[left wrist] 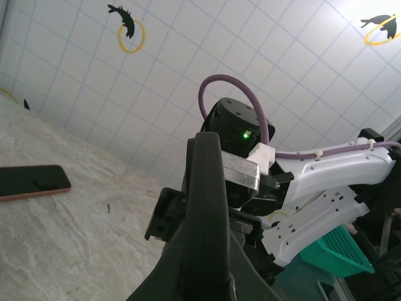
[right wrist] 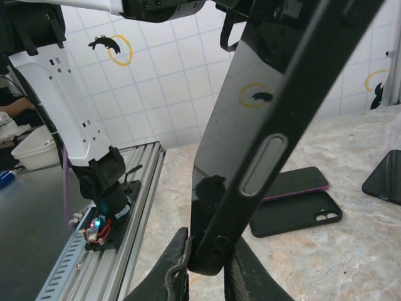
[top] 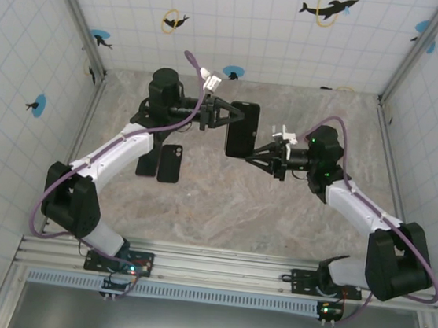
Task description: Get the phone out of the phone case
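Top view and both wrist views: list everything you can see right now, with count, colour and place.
phone: one, black, held off the table between both grippers
phone case: one, black, empty, flat on the table left of centre
second phone: one, dark with a pink edge, flat beside the phone case
flat item: one, black, on the table; phone or case, cannot tell
table: one, beige marbled
left gripper: one, black, shut on the phone's far end
right gripper: one, black, fingers closing on either side of the phone's near end
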You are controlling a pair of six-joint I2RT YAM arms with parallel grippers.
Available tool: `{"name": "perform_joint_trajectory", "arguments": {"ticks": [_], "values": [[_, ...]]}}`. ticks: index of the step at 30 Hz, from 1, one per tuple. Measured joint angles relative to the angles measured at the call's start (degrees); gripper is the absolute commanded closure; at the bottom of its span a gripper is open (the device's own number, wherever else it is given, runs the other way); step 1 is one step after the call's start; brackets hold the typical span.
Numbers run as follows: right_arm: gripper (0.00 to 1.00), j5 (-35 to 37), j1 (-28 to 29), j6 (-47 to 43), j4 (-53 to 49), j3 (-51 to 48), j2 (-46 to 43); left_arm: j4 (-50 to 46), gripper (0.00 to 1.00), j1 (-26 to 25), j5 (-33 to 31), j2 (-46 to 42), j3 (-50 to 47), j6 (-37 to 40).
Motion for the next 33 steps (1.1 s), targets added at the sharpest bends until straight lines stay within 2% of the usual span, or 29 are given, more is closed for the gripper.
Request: {"name": "perform_joint_trajectory", "arguments": {"ticks": [10,20,29,33], "values": [[0.88,-1.9,0.4,-1.6,-2.8,2.0,0.8,2.2,1.00,0.5,2.0,0.0,0.0,-1.6],[0.93,-2.2,0.7,-8.5,-9.3,4.0,1.0,2.4,1.00,0.5,3.4,0.0,-0.1,-1.7],[0.94,1.7,1.7,-21.9,-26.1,9.9,1.1,2.3,1.00,1.0,4.2,0.0,-0.1,-1.4],[0.94,3.5,2.3,-26.3,-30.4,11.0,1.1,1.6,1.00,1.0,4.7,0.0,-0.1,-1.3]]}}
